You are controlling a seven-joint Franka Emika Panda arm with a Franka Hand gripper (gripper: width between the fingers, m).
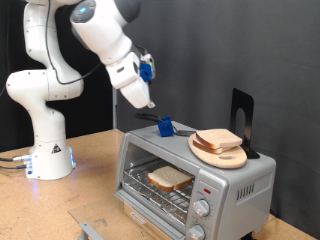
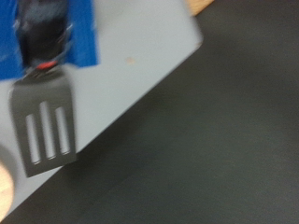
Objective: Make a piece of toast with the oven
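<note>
The gripper (image 1: 148, 101) hangs above the oven (image 1: 236, 186), empty; the toast (image 1: 170, 178) lies inside, lower right of it.

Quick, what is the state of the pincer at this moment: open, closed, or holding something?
Pincer: above the oven top; open or closed cannot be told. It holds nothing visible; the spatula lies on the oven beneath it.
</note>
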